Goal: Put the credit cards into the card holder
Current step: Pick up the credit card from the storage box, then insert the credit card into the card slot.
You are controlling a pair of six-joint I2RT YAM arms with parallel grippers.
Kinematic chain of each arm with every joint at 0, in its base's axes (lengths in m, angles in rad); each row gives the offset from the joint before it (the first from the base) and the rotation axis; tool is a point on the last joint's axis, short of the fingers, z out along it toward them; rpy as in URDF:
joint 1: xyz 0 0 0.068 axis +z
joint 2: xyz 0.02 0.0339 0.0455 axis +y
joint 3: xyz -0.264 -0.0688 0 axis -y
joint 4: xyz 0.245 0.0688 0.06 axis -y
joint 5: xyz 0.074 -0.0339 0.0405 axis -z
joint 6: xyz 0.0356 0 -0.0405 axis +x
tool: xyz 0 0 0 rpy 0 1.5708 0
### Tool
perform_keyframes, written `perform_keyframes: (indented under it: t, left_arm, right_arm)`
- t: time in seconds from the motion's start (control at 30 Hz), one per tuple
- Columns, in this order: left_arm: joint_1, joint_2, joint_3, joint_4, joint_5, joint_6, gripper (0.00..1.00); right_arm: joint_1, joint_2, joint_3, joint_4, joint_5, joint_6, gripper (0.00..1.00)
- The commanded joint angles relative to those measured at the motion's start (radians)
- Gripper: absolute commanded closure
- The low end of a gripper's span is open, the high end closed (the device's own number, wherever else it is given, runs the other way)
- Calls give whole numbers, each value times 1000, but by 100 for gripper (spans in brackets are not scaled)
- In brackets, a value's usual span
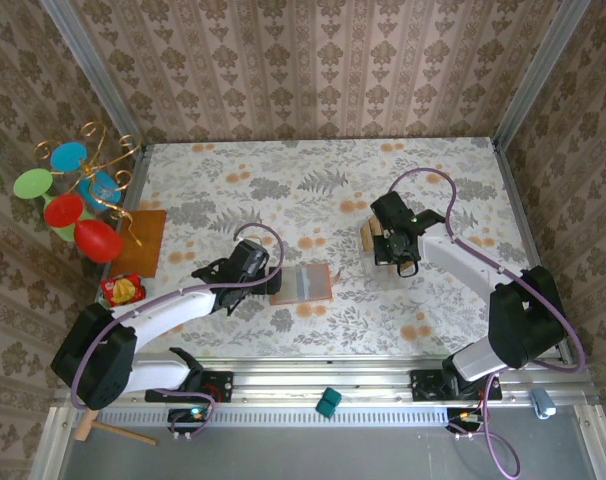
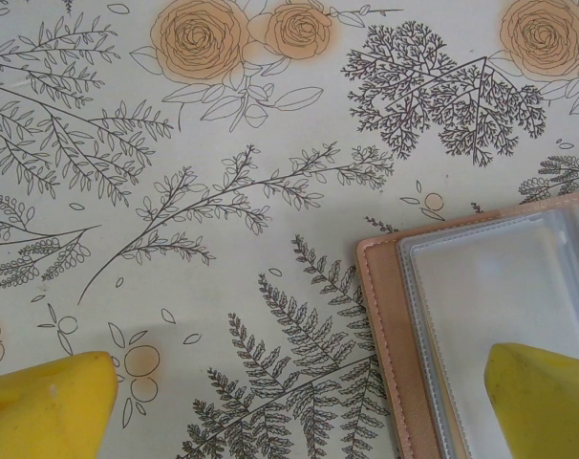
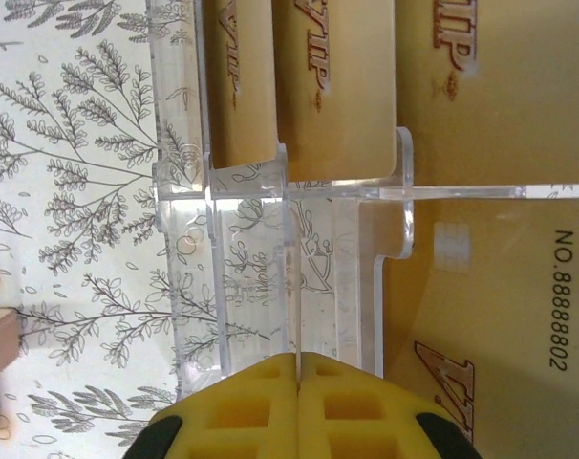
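Credit cards (image 3: 332,96) (racked?) by clenched right end effector (image 3: 297,361).

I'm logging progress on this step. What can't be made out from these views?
Right wrist: whether the shut right pincer pinches anything; its yellow pads hide the gap.
Right wrist: how many flat tan-gold credit cards stand there; the top edge crops them.
Left wrist: reddish-brown leather card holder, cut off by right and bottom edges.

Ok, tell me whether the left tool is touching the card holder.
Cannot tell. In the left wrist view, one finger of the left tool overlaps the card holder, but neither contact nor a gap shows plainly.
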Motion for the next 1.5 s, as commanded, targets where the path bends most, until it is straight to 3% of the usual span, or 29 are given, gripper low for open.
perform_keyframes:
  t: [0.0, 0.57, 1.07, 1.2, 1.33, 1.47]
  left_arm:
    - [9, -16, 3, 0, 5, 10, 0]
    - [8, -16, 5, -3, 7, 12, 0]
    - [6, -8, 10, -5, 8, 20, 0]
    - [6, -7, 9, -6, 11, 26, 0]
    - [6, -1, 9, -4, 20, 33, 0]
    - [3, 17, 18, -3, 27, 36, 0]
  right_arm:
    - [-6, -12, 10, -15, -18, 3, 100]
    - [-17, -52, 38, -27, -43, 1, 100]
    - [-33, -169, 82, -28, -162, 17, 100]
    - [-34, -205, 59, 47, -253, 36, 100]
    - [-18, -231, -35, 230, -376, 121, 100]
    - [68, -195, -152, 445, -415, 228, 100]
